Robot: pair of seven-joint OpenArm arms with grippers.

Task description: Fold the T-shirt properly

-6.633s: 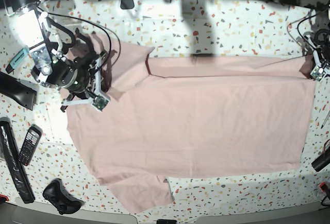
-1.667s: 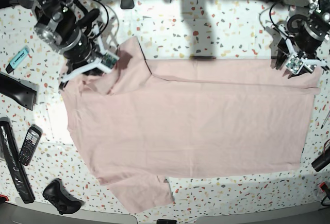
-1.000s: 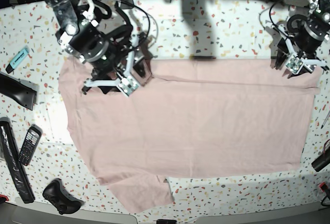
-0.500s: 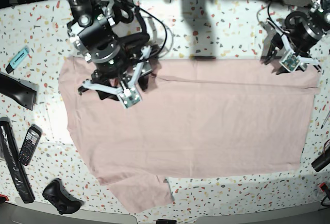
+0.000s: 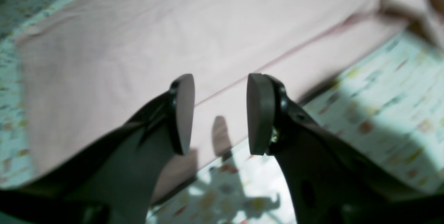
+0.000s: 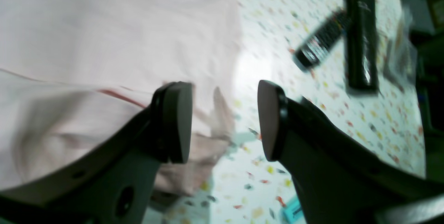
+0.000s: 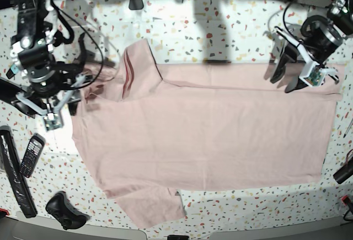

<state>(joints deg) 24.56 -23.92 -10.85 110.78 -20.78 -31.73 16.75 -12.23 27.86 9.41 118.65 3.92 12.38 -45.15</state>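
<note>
Looking down, I saw the T-shirt [image 7: 204, 129] spread flat on the table [image 7: 220, 36], top edge partly folded. Both the left gripper [image 5: 218, 113] and right gripper [image 6: 223, 120] hung empty, jaws apart. I judged each should pinch a far-edge corner squarely, then lift evenly.

T-shirt [image 7: 209, 129] flat on table [image 7: 231, 30]; remote [image 7: 31, 155] beside sleeve.

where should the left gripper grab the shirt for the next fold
Probably the shirt's hem corner at the far edge, right under the left gripper, coming straight down from above. The cloth lies flat in a doubled strip there, seen between the open jaws in the wrist view, so pinching the edge should catch both layers.
</note>
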